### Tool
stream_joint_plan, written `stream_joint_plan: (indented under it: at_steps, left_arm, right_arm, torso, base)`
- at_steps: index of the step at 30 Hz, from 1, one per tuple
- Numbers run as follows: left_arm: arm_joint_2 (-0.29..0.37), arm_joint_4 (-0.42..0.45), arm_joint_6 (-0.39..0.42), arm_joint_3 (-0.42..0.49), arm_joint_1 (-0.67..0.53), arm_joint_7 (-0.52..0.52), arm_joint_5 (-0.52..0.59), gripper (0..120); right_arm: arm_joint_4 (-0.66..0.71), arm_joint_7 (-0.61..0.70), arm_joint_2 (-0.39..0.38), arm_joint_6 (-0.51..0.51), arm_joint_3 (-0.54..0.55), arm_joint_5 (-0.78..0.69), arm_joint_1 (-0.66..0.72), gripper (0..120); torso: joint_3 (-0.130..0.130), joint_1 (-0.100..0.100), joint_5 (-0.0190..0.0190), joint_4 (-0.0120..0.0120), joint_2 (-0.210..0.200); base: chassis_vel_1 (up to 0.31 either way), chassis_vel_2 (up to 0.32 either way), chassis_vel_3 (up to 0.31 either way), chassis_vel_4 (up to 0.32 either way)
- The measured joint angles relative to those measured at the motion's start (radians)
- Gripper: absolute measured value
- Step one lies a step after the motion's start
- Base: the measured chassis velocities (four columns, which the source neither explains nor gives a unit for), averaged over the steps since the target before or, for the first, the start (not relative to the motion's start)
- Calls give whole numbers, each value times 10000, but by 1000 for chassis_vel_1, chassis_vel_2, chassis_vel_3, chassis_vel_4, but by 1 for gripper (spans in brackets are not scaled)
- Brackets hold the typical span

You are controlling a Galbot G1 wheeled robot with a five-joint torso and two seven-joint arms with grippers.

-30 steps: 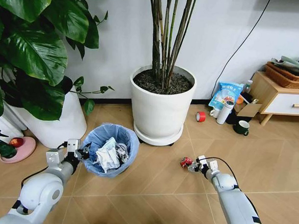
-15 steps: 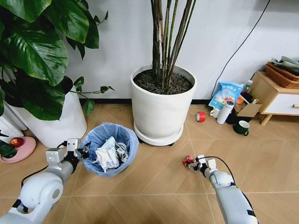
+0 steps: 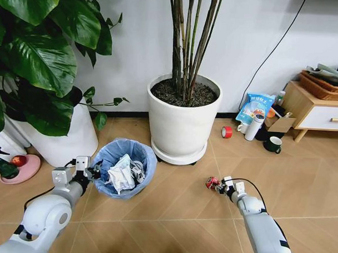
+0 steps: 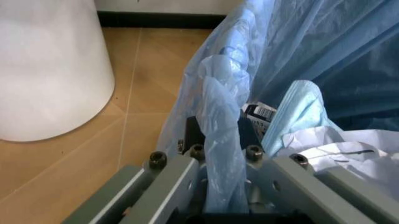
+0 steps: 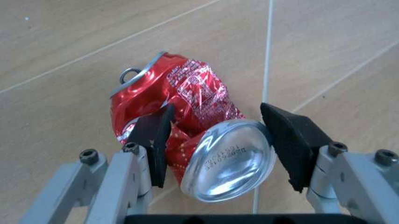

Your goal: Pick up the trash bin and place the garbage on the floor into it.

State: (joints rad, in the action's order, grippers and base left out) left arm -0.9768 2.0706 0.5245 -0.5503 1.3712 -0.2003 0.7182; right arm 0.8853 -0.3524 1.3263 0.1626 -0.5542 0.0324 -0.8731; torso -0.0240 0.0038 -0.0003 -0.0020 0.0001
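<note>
The left gripper [image 3: 93, 171] is clamped on the rim of the small round trash bin lined with a crinkly light-blue plastic bag [image 3: 124, 167], a fold of that bag pinched between its fingers [image 4: 187, 135], and crumpled white paper [image 3: 120, 175] sits inside. The bin is beside the big white plant pot [image 3: 183, 118] on the light brown chevron-tiled floor [image 3: 172, 201]. To the right, the right gripper [image 3: 217, 185] has the crushed red can [image 5: 187, 126] between its black pads [image 5: 290, 137], one pad against the can and the other just clear of it.
</note>
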Motion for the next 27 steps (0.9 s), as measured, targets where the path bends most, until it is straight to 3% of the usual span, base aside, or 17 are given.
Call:
stream_joint_plan:
  at_steps: [4, 7, 11, 18, 27]
  left_arm:
    - [2, 39, 0, -22, 34, -11, 3, 0]
    - [-15, 58, 0, -22, 72, -15, 2, 0]
    - [-15, 85, 0, -20, 105, -17, -10, 0]
    - [24, 135, 5, -36, 176, -19, -9, 0]
    - [-16, 136, 9, -54, 179, -19, -23, 0]
  right_arm:
    - [499, 137, -29, 217, -131, -374, -226, 49]
    - [1171, 186, -90, 384, -228, -709, -465, 41]
    - [2738, 187, -264, 661, -268, -1260, -953, 22]
    - [4136, 188, -431, 662, -276, -1603, -1201, 0]
    - [4928, 289, -625, 719, -254, -1632, -1414, 0]
  torso:
    - [-3, 1, 3, -3, -1]
    - [-2, 1, -1, -4, -1]
    - [0, 1, -5, -3, -1]
    - [-1, 1, -8, -1, -1]
    - [0, 1, -3, -2, -1]
  base:
    - [0, 0, 0, 0]
    - [0, 0, 0, 0]
    - [0, 0, 0, 0]
    - [0, 0, 0, 0]
    - [0, 0, 0, 0]
